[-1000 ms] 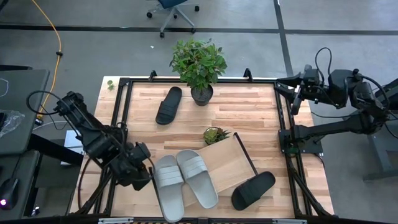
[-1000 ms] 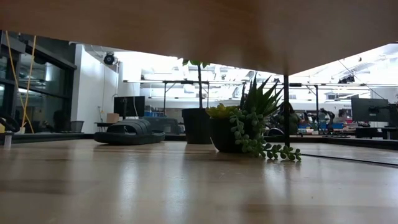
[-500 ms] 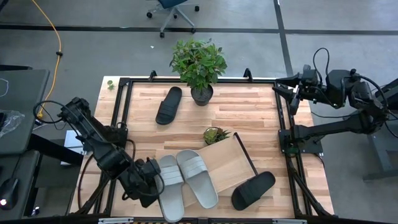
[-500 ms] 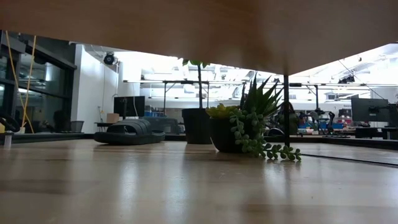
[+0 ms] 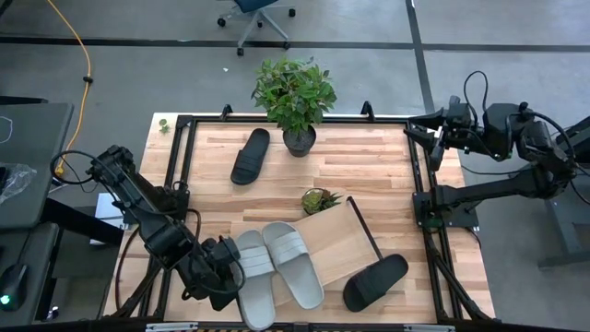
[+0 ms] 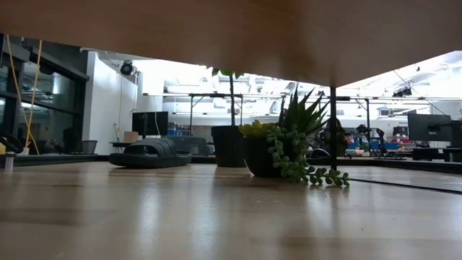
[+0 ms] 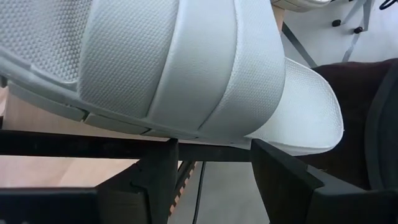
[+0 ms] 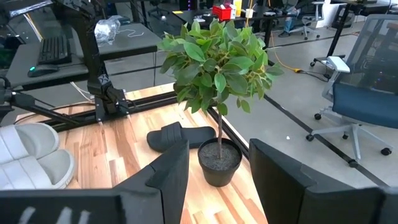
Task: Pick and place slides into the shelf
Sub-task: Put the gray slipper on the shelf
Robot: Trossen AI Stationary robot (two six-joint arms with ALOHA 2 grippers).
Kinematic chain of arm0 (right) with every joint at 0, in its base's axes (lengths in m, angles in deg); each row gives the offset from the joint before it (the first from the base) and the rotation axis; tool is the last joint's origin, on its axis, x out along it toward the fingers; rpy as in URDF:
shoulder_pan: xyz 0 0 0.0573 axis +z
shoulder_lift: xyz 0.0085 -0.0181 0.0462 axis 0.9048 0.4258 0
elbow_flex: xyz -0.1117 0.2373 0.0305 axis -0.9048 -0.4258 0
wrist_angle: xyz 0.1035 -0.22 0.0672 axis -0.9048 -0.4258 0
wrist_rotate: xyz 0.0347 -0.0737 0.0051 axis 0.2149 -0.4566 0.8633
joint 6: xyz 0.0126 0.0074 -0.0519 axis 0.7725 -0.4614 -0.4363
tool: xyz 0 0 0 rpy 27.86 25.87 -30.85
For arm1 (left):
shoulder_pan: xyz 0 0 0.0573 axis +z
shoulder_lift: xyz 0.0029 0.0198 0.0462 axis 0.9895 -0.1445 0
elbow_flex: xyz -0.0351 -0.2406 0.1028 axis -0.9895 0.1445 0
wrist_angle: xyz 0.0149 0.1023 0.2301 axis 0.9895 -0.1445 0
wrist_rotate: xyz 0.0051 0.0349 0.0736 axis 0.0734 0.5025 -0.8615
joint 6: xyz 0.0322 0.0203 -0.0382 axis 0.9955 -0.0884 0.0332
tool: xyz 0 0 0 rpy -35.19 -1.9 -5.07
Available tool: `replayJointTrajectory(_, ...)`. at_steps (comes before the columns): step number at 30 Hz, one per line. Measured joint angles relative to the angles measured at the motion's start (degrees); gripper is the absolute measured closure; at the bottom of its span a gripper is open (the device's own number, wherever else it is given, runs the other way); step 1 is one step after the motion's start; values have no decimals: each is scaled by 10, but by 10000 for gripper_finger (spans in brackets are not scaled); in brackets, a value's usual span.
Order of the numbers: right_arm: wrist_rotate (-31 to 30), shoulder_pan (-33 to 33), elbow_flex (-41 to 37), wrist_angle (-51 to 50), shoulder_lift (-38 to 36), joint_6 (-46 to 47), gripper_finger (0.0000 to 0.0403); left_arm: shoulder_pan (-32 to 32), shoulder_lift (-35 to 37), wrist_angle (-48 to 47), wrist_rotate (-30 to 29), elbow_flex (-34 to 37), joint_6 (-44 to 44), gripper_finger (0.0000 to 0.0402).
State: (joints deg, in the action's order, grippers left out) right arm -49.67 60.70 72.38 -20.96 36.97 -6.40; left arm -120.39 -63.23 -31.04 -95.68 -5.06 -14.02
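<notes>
Two light grey wide-strap slides (image 5: 273,271) are lying partly on the flat light-wood shelf (image 5: 339,242) as the left gripper (image 5: 224,274), fingers apart, is closing in on the nearer one, needing next to clamp it, while the right gripper (image 5: 426,129), fingers also apart, is waiting at the table's far corner.

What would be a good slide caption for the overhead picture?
Left gripper open beside two grey slides near the shelf; two black slides, right arm parked.

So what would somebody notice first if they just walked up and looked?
Probably the two light grey slides lying side by side at the table's near edge, with the left tool, fingers open, right beside the left-hand one. Next, the leafy potted plant at the far edge, with a black slide just left of it.
</notes>
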Motion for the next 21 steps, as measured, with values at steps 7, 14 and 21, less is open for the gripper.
replayJointTrajectory(7,1,0,0,0,0,3,245,0,0,19,14,0,1,211)
replayJointTrajectory(14,2,0,0,0,0,3,245,0,0,16,27,0,6,240)
replayJointTrajectory(21,2,0,0,0,0,2,245,0,16,-2,7,0,9,274)
